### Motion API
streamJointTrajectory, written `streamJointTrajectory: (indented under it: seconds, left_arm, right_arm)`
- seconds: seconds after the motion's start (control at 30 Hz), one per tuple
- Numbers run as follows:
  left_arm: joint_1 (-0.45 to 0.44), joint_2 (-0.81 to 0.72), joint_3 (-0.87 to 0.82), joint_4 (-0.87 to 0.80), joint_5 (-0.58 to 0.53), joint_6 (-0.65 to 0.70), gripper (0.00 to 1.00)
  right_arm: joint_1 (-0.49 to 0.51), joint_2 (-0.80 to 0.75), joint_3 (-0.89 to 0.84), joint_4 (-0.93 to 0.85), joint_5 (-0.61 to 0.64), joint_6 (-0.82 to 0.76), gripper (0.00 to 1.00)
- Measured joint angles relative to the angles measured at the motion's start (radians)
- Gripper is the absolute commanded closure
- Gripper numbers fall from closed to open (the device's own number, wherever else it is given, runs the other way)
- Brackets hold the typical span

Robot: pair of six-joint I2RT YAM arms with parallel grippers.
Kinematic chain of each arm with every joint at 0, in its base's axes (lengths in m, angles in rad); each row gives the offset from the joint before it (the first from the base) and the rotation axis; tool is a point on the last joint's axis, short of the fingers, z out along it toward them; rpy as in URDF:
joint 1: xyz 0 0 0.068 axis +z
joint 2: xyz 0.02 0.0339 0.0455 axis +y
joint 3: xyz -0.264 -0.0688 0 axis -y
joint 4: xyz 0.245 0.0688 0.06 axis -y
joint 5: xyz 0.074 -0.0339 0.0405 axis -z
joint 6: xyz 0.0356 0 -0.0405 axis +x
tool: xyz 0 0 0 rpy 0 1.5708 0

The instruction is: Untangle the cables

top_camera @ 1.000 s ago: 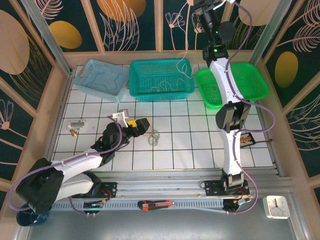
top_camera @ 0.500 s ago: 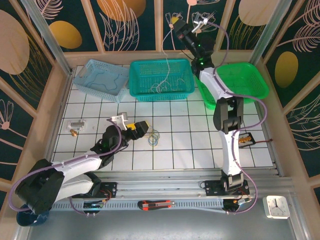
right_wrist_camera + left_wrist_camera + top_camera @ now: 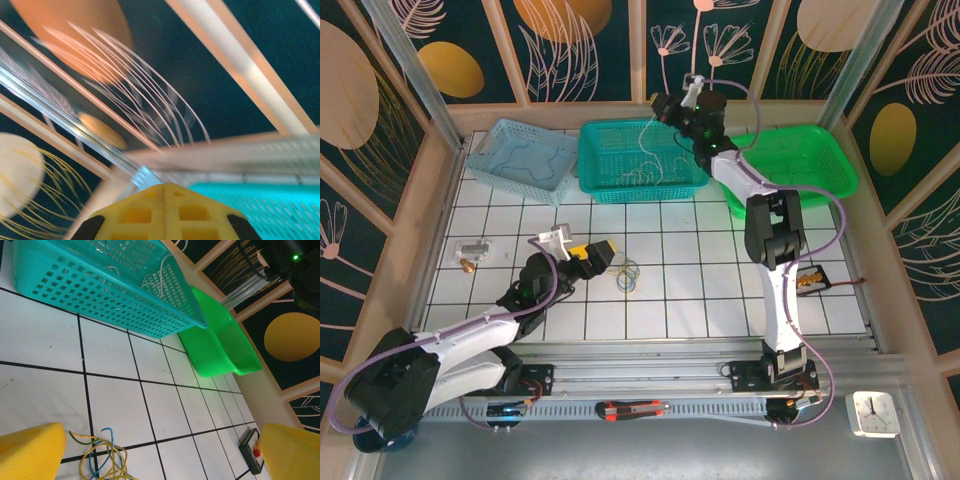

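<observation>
Cables (image 3: 628,277) tangled on tiles, whitish wires (image 3: 648,172) in teal basket (image 3: 620,190)

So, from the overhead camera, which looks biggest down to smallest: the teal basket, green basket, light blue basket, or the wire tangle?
1. teal basket and green basket: about alike. The right arm hides part of the green one, so they stay unranked.
2. light blue basket.
3. cables, the small tangle.

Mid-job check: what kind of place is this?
Probably a purpose-built robot test cell: white gridded tabletop walled in by leaf-patterned panels, teal basket and green basket along the far edge.
</observation>
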Motion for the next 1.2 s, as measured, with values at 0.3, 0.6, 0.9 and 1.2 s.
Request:
streamJointTrajectory:
  seconds: [0.3, 0.6, 0.9, 1.2]
  left_arm:
    - [0.0, -0.039, 0.002, -0.076, -0.006, -0.002, 0.01]
    - [0.0, -0.026, 0.136, -0.188, -0.027, 0.007, 0.01]
    - [0.04, 0.041, 0.336, -0.326, -0.021, 0.051, 0.01]
    - [0.219, 0.138, 0.371, -0.443, 0.084, 0.105, 0.01]
  right_arm:
    - [0.041, -0.007, -0.012, -0.295, 0.066, -0.228, 0.26]
    - [0.024, -0.325, -0.291, -0.343, 0.102, -0.245, 0.32]
    - [0.135, -0.719, -0.719, -0.203, 0.111, -0.185, 0.4]
    - [0.341, -0.79, -1.028, -0.291, 0.203, -0.187, 0.52]
